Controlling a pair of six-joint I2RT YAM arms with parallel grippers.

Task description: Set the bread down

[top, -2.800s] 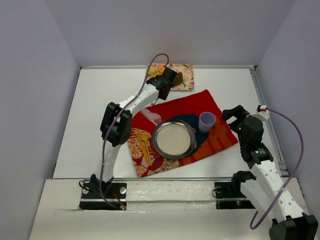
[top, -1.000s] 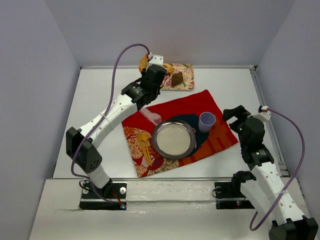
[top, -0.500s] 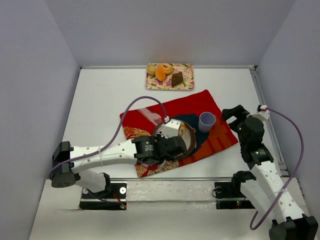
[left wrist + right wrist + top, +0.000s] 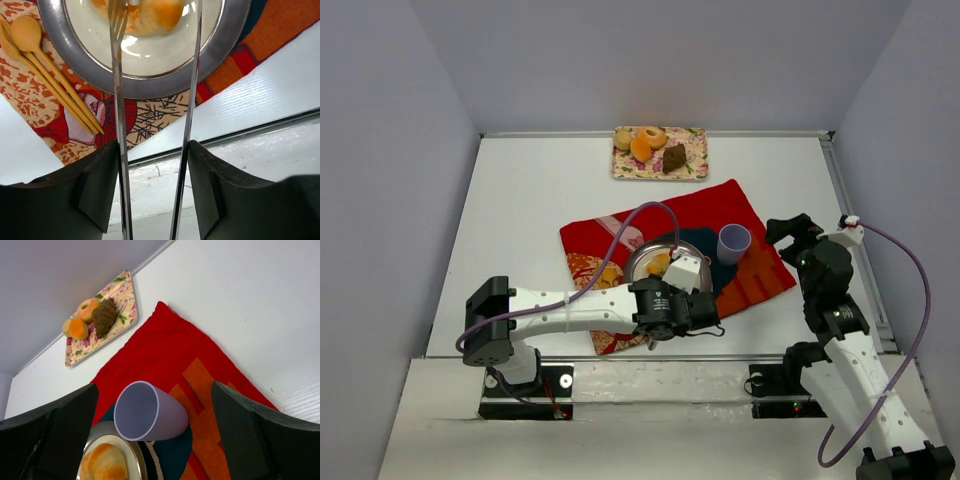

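Note:
A golden bread roll (image 4: 660,265) lies in the round metal plate (image 4: 632,278) at the middle of the red cloth. My left gripper (image 4: 152,150) holds metal tongs (image 4: 117,100). Their two arms reach out over the roll (image 4: 145,12); the left tip lies over it and the right arm runs just beside it. In the left wrist view the plate's rim (image 4: 150,85) fills the upper half. My right gripper (image 4: 790,228) hangs open and holds nothing, right of a lilac cup (image 4: 734,241). The right wrist view shows the cup (image 4: 150,412) and the roll (image 4: 102,462).
A floral tray (image 4: 660,152) with four more pastries stands at the table's back edge. A wooden spoon and fork (image 4: 50,75) lie on the patterned cloth left of the plate. The red cloth (image 4: 710,210) spreads under plate and cup.
My left arm swung from the back tray to the plate, carrying the roll in the tongs. In the last half second it shifted right, uncovering the roll in the plate. The right arm stayed still.

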